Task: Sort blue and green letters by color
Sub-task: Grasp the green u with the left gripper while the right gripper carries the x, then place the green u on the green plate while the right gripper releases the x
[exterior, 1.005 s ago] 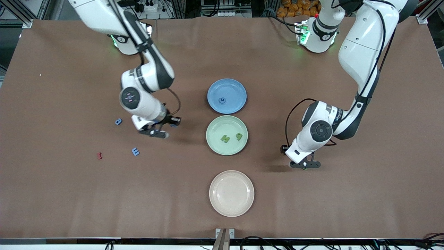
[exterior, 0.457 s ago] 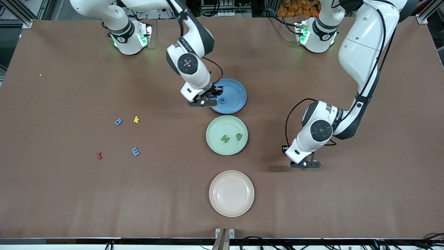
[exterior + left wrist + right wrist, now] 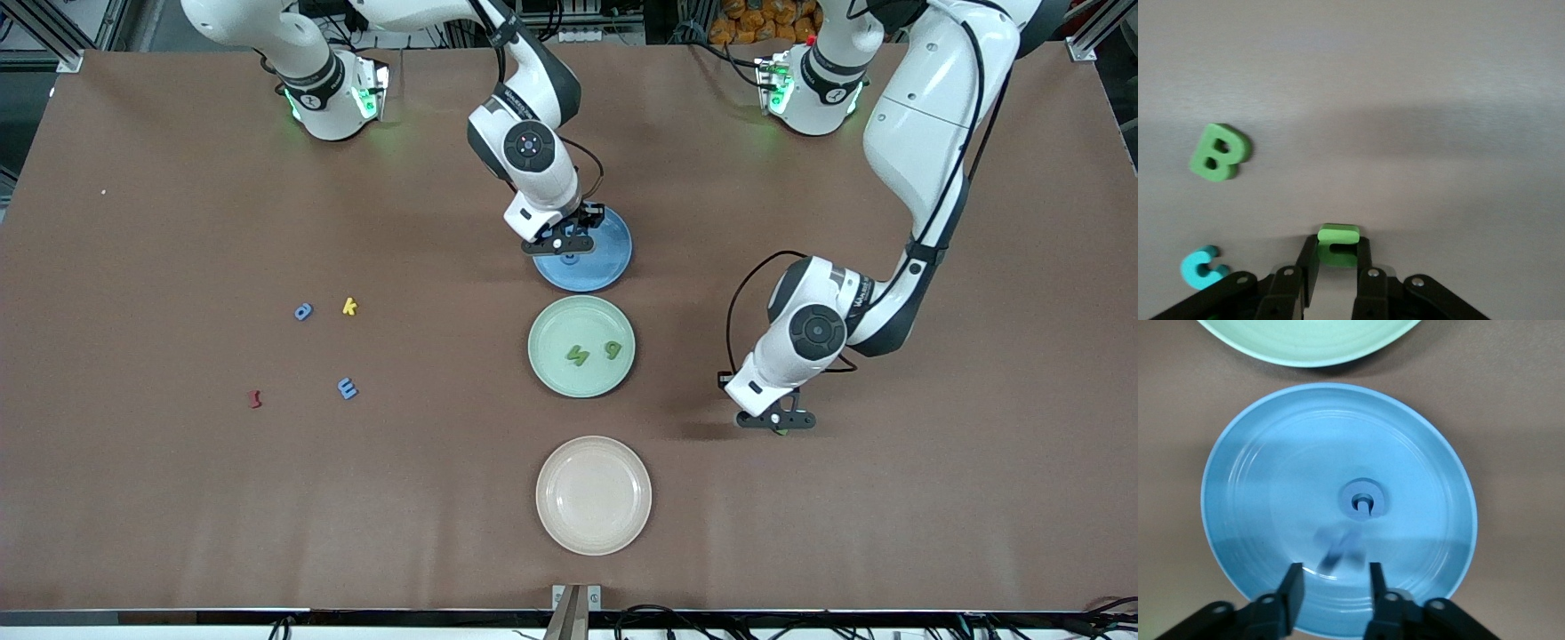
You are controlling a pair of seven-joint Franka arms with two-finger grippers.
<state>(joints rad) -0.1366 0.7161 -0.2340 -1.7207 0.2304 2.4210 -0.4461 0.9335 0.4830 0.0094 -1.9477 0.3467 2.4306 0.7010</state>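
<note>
While the right gripper [image 3: 1331,587] hangs over the blue plate [image 3: 613,262], its fingers are apart, with a blurred blue letter [image 3: 1338,548] below them. The left gripper [image 3: 1338,273], low over the table, is clamped on a green letter [image 3: 1338,244].

Brown table cover [image 3: 178,498] smooth near front edge. Three plates in row down table middle: blue plate [image 3: 613,262] farthest from front camera, green plate [image 3: 556,364] next, just apart from blue; beige plate [image 3: 593,495] nearest camera, standing apart from green. Toward right arm's end: yellow k [image 3: 350,307] flat on cover; dark red squiggly letter [image 3: 255,399] nearer camera, well apart from k. Metal bracket [image 3: 576,597] at table's front edge. Cables along that edge.
</note>
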